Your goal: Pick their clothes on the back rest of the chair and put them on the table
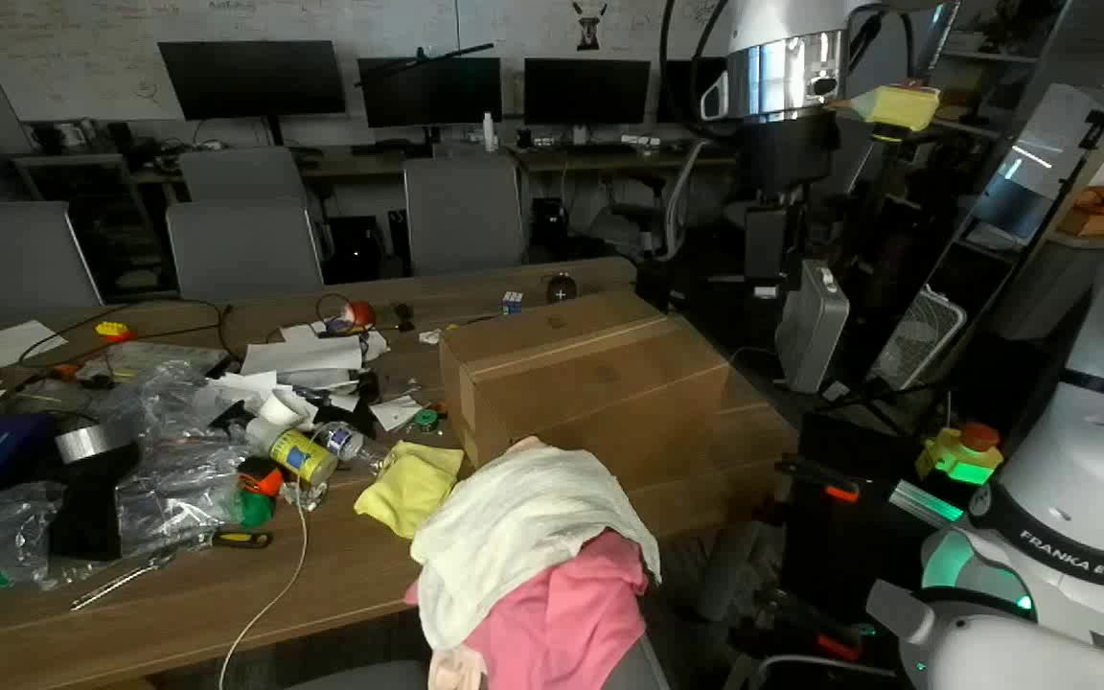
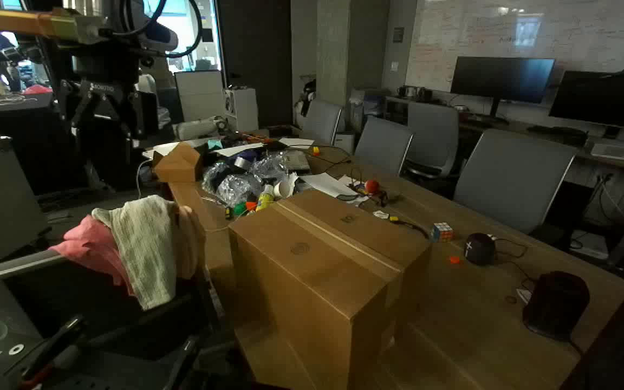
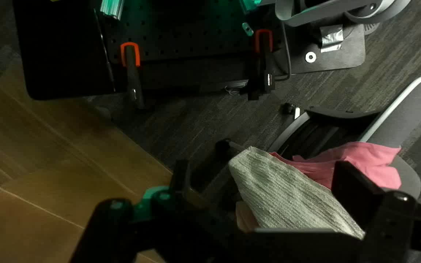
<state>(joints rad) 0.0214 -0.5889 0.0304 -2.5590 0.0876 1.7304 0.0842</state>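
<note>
A cream-white cloth lies over a pink cloth on the back rest of a grey chair at the table's edge. A peach cloth hangs beside them. The wooden table shows in both exterior views. My gripper is high above and apart from the clothes, pointing down; it also shows in an exterior view. In the wrist view its fingers are wide apart and empty, with the white cloth and pink cloth below. Part of the white cloth is hidden there by the gripper.
A large cardboard box stands on the table beside the clothes. A yellow cloth, plastic bags, papers and tools crowd the table. A Rubik's cube and a dark speaker stand beyond the box.
</note>
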